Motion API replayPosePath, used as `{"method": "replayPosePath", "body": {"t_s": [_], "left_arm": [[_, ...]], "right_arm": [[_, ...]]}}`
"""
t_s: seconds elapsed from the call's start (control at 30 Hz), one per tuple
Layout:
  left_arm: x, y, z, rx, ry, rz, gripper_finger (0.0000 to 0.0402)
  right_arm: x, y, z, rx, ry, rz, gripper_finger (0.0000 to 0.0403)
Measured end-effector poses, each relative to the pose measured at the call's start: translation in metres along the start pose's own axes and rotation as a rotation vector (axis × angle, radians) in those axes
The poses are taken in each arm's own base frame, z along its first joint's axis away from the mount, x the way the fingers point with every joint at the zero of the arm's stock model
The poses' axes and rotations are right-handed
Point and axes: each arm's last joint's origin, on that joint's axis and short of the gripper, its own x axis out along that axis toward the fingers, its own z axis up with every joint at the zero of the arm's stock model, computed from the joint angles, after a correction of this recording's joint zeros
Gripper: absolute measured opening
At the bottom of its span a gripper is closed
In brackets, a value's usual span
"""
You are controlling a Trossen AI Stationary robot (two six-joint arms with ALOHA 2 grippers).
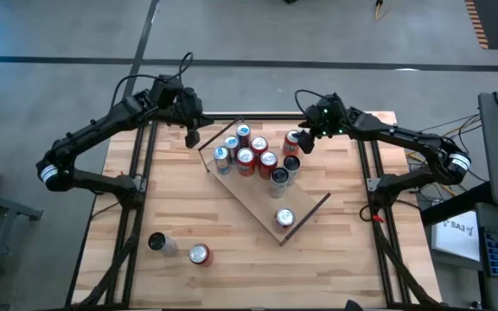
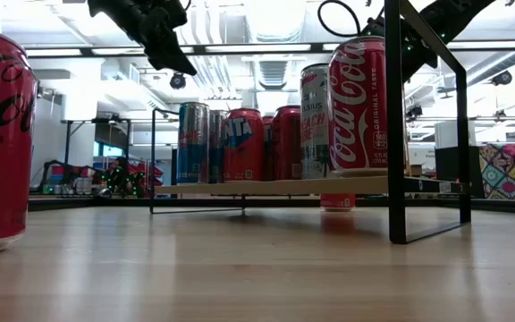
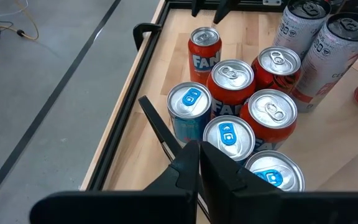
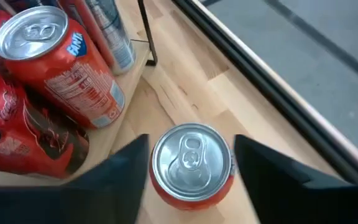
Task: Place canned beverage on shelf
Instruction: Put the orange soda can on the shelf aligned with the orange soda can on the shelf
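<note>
— Since the right gripper (image 4: 191, 163) has its fingers spread either side of that red can (image 4: 190, 167) without pinching it, would you say it's about to pick it up?

— Looks that way to me. The can stands on the table (image 1: 232, 233) just beside the shelf (image 1: 262, 206), at its far right edge, not on the board. So the step in hand is the grasp. Next it needs to close on the can, lift it clear of the dark rim, and set it upright in a free spot.

— Is there room?

— Plenty. The cans (image 1: 251, 155) are bunched at the far end; the near end has one lone can (image 1: 284, 218).

— And the left gripper (image 1: 192, 136)?

— Clenched on nothing, hovering over the shelf's far left corner.

— Anything left on the table?

— Two more cans (image 1: 180, 249) near the front left, well apart from the shelf. It's a pale plank top on a black frame. Beyond it, grey floor, desks, ceiling lights, a patterned cloth (image 2: 508, 170) off to one side.
</note>
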Motion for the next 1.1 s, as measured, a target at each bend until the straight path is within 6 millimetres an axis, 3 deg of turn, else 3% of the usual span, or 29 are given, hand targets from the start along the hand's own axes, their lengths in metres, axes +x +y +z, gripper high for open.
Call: {"method": "replayPosePath", "body": {"t_s": [0.13, 0.3, 0.8, 1.1], "left_arm": [[0.000, 0.000, -0.001, -0.003, 0.009, -0.003, 0.0000], [0.000, -0.001, -0.002, -0.005, 0.015, -0.006, 0.0000], [0.000, -0.001, -0.001, -0.020, 0.015, -0.006, 0.0000], [0.000, -0.001, -0.001, -0.028, 0.015, -0.006, 0.0000]], "right_arm": [[-0.003, 0.001, -0.001, -0.092, 0.010, 0.000, 0.0294], [-0.003, 0.001, -0.009, -0.160, 0.095, 0.011, 0.0336], [-0.003, 0.002, -0.024, -0.180, 0.204, 0.060, 0.0341], [0.003, 0.001, -0.025, -0.196, 0.174, 0.059, 0.0341]]}}
